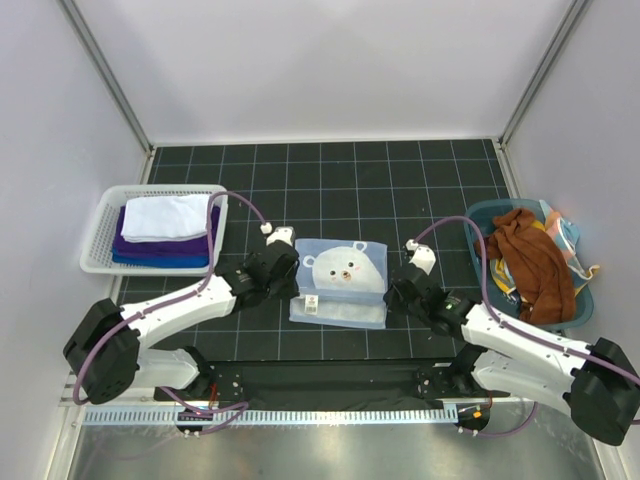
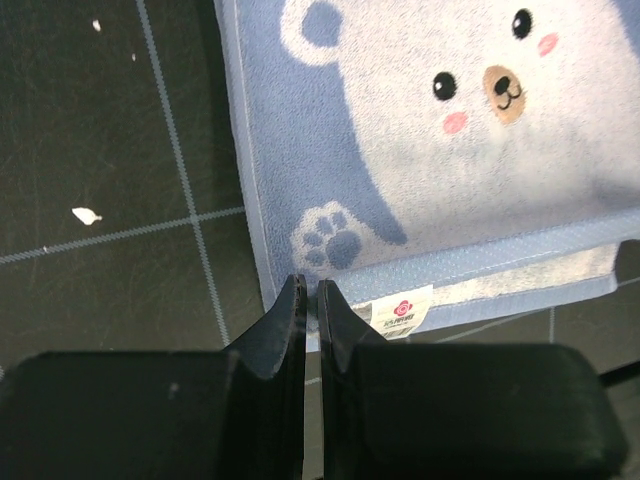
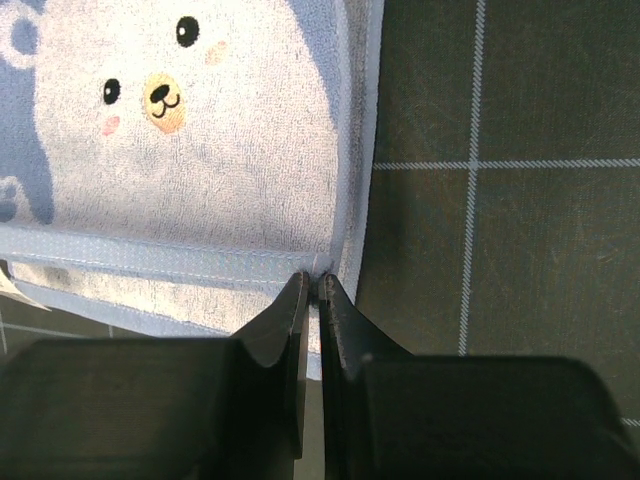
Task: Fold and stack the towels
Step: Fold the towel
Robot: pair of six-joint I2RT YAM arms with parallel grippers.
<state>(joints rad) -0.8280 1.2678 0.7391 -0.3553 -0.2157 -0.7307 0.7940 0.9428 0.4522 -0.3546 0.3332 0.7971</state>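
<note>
A light blue towel with a white bear face (image 1: 342, 280) lies on the black gridded mat between my arms, its far part folded over so a hemmed edge crosses near the front. My left gripper (image 1: 283, 272) is at its left edge, jaws closed on the folded layer's left corner (image 2: 310, 285), beside the label (image 2: 402, 312). My right gripper (image 1: 392, 293) is at the right edge, jaws closed on the folded layer's corner (image 3: 313, 280). The bear face also shows in the left wrist view (image 2: 450, 150) and in the right wrist view (image 3: 200, 150).
A white slatted basket (image 1: 100, 225) at the left holds a stack of folded towels: white (image 1: 165, 215) over purple (image 1: 165, 243) over blue (image 1: 160, 260). A teal tub (image 1: 480, 215) at the right holds a rust brown towel (image 1: 530, 260) and a striped one (image 1: 565, 235).
</note>
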